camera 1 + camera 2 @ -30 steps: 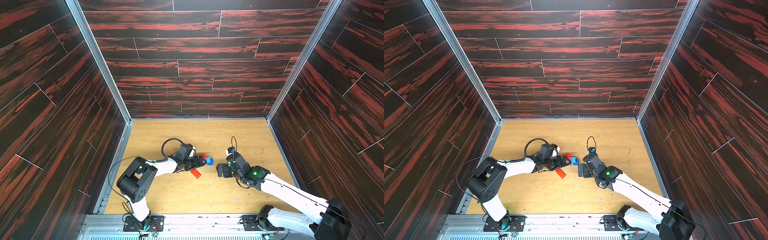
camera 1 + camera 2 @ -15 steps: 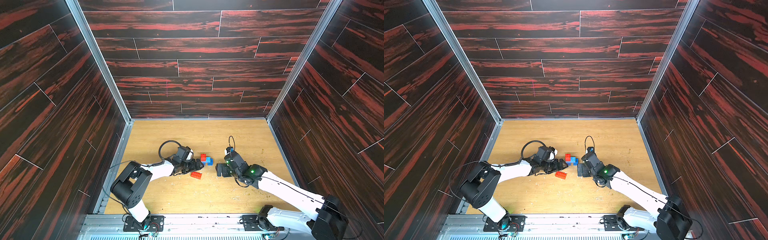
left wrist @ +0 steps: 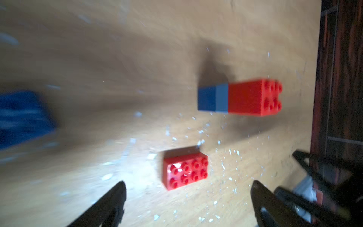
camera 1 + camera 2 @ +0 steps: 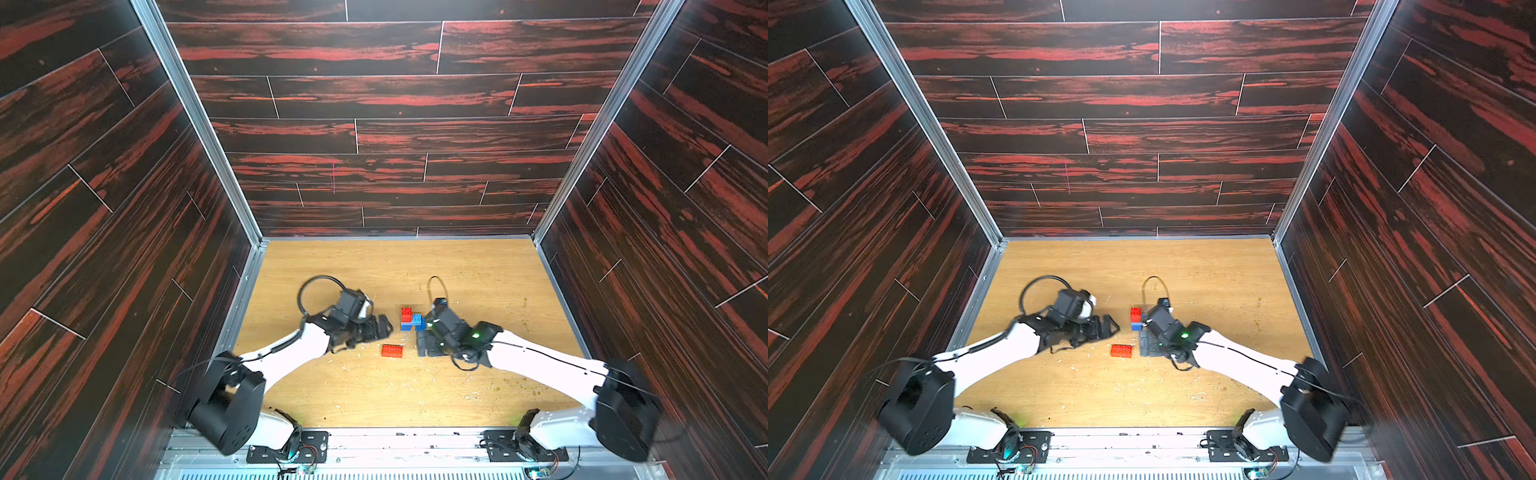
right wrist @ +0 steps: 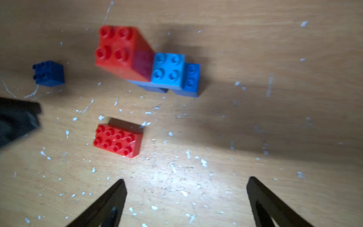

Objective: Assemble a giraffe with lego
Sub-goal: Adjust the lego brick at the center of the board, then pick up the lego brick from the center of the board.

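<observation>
- Standing upright near the middle of the light wooden worktop (image 4: 374,266), seen in both top views: part-built giraffe of joined plastic bricks (image 4: 411,320) (image 4: 1135,318). It has a small red studded brick on one end of a longer light blue brick, with dark blue bricks underneath as legs.
- Lying flat, studs up, just on the near-edge side of the giraffe and apart from it: loose longer red studded brick (image 4: 392,350) (image 5: 117,140).
- Sitting on the left-edge side of the giraffe, touching no other brick: loose small dark blue studded brick (image 5: 49,73), clear in the right wrist view and blurred in the left one (image 3: 23,116).
- Held low over the worktop toward the left edge from the giraffe: left gripper (image 4: 380,328), black fingers (image 3: 110,202) spread wide, gripping nothing, with the loose red brick just ahead of the tips.
- Held low, close beside the giraffe toward the right edge: right gripper (image 4: 424,340), black fingers (image 5: 263,198) likewise spread wide, empty, touching no brick.
</observation>
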{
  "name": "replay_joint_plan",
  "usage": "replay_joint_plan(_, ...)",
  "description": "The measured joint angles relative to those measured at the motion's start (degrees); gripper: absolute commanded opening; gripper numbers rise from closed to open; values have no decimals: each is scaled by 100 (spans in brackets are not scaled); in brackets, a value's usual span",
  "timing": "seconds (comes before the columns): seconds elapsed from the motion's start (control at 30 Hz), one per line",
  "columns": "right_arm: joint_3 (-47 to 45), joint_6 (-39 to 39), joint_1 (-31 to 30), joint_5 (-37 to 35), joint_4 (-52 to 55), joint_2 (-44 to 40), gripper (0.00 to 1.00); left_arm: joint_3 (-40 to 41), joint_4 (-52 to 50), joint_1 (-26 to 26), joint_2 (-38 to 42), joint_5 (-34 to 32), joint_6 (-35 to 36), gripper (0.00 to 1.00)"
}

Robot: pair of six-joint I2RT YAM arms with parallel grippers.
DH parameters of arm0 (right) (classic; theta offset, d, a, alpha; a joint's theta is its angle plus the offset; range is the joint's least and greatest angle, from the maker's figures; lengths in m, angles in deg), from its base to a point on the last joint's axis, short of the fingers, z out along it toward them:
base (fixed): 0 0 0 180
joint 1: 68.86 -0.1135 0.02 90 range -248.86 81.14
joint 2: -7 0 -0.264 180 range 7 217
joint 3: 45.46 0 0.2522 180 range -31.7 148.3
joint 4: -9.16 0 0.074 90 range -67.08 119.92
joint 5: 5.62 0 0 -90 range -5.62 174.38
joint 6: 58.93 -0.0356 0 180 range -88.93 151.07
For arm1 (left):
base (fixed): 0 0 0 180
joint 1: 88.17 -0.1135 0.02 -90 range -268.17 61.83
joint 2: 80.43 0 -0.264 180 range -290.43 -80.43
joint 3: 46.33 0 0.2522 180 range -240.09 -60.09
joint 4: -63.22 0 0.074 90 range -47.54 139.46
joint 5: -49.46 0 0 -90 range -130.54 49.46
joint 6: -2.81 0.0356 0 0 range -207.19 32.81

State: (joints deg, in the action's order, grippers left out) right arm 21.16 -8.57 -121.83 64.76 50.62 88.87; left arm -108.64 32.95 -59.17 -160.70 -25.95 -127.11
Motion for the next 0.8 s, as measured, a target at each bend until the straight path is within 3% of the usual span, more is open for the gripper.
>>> replay_joint_plan(0.33, 1128, -828, -647, -52, -13, 1491, 91, -260, -1451, -1064, 393, -581, 505, 100)
replay_joint_plan(0.8, 2004, -1591, -774, 59, 210, 2671, 89, -280, -2297, -1443, 562, -529, 870, 100)
